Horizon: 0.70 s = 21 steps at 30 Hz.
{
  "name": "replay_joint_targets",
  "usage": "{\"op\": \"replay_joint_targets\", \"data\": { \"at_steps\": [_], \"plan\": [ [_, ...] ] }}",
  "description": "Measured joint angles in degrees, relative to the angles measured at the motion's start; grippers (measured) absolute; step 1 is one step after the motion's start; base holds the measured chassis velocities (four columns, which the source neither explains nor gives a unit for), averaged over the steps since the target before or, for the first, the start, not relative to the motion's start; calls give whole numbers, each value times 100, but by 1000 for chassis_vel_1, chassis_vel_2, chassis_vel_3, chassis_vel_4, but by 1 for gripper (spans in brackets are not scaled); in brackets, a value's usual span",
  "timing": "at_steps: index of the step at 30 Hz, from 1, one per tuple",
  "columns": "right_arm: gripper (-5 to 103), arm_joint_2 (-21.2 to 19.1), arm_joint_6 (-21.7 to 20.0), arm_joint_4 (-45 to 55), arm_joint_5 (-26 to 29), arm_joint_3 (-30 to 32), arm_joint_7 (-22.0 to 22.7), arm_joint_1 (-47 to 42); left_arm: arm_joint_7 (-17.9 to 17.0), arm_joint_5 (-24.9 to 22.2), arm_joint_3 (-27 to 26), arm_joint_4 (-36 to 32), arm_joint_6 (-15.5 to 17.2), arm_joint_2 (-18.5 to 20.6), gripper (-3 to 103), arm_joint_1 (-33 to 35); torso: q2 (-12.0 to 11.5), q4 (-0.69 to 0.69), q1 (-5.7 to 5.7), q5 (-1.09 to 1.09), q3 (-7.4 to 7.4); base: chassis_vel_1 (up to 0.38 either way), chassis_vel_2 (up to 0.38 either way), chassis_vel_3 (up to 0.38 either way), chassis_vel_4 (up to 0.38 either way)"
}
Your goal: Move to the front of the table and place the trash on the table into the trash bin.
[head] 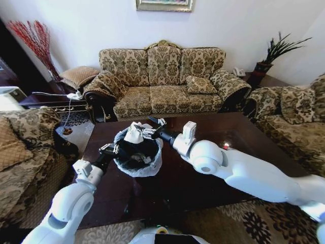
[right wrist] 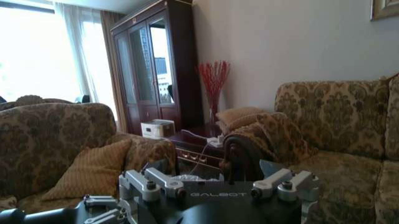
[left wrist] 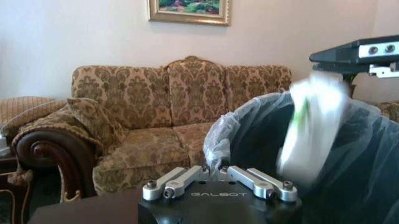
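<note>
The trash bin (head: 137, 152), black with a translucent white bag, stands on the dark brown table (head: 244, 132). My left gripper (head: 108, 150) is at the bin's near-left rim (left wrist: 215, 149), shut on the bag's edge. My right gripper (head: 152, 126) hangs open over the bin's far rim (left wrist: 355, 53). Just below it a crumpled white paper (head: 134, 133) is loose in the air, blurred, over the bin's mouth (left wrist: 311, 126). More white pieces (head: 137, 159) lie inside the bin. A small red piece of trash (head: 226, 146) lies on the table to the right.
A patterned sofa (head: 162, 81) stands behind the table, with armchairs at the left (head: 25, 147) and right (head: 294, 117). A dark side table (head: 51, 99) with a cable is at the back left. Patterned carpet (head: 254, 223) lies along the table's near edge.
</note>
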Motion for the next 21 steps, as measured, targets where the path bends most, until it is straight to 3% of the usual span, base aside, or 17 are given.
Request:
{"op": "replay_joint_targets", "data": {
  "at_steps": [3,12,16,19,21],
  "plan": [
    [100,34,0,-28,-33,-99,0,6,1,-6,-14,-16,-6,14,3,0,0,0,0,0,0,0,0,0,0],
    [100,13,80,-182,-186,97,142,-76,1,-9,-18,-29,-14,-4,3,9,0,2,0,0,0,0,0,0,0],
    [100,-387,192,-117,-335,521,584,-355,-7,-10,-60,8,-18,-15,3,7,0,0,0,1,0,0,0,0,0],
    [100,-958,409,-203,-943,1153,998,-1239,-17,-14,-81,19,-35,-22,3,18,0,0,1,2,0,0,0,0,0],
    [100,-1050,428,-253,-1132,1432,1013,-1587,-17,-17,-85,12,-39,-20,3,19,0,-1,1,1,-1,0,0,0,0]
  ]
}}
